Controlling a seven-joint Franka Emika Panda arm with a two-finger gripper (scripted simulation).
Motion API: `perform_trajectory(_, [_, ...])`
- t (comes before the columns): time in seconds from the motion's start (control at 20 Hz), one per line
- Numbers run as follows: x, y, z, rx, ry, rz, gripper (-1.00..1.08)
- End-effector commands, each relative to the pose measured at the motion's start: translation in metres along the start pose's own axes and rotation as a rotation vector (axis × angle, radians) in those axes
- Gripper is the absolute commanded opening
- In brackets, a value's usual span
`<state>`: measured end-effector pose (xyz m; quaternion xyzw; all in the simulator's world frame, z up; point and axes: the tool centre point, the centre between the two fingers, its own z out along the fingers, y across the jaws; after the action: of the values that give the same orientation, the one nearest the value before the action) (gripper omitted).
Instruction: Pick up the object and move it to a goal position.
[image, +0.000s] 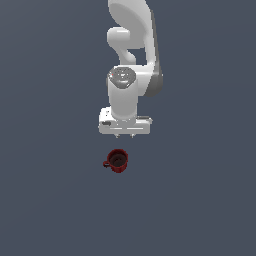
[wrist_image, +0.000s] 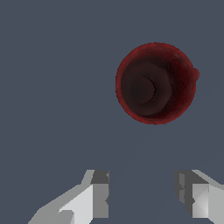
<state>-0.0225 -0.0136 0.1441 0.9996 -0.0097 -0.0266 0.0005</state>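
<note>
Approach step. Pincer (wrist_image: 142, 197) wide open, empty, hovering clear of upright red mug (image: 118, 161). Next move, likely: centre over mug, descend, fingers (wrist_image: 99, 194) straddling rim, avoid handle (image: 106, 164).

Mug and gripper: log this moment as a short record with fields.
object: small dark red mug, upright, opening facing up, dark inside
handle: small, pointing toward the exterior view's left
support: plain grey floor
gripper: open, empty, fingers apart with bare floor between them
gripper versus mug: apart, no contact; the mug lies off to one side of the finger gap in the wrist view
arm: white, above the mug in the exterior view
task state: mug not yet grasped
</note>
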Motion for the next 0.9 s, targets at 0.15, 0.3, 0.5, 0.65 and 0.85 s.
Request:
perform_trajectory(0.15, [0.008,-0.001,0.002,-0.015,-0.010,0.015,0.28])
perform_trajectory(0.3, [0.015,-0.002,0.005,-0.030,-0.019,0.030,0.28])
perform_trajectory(0.5, [0.028,-0.005,0.009,-0.061,-0.035,0.058,0.28])
perform_trajectory(0.65, [0.039,-0.007,0.013,-0.094,-0.047,0.084,0.28])
perform_trajectory(0.85, [0.056,-0.010,0.020,-0.149,-0.061,0.126,0.28])
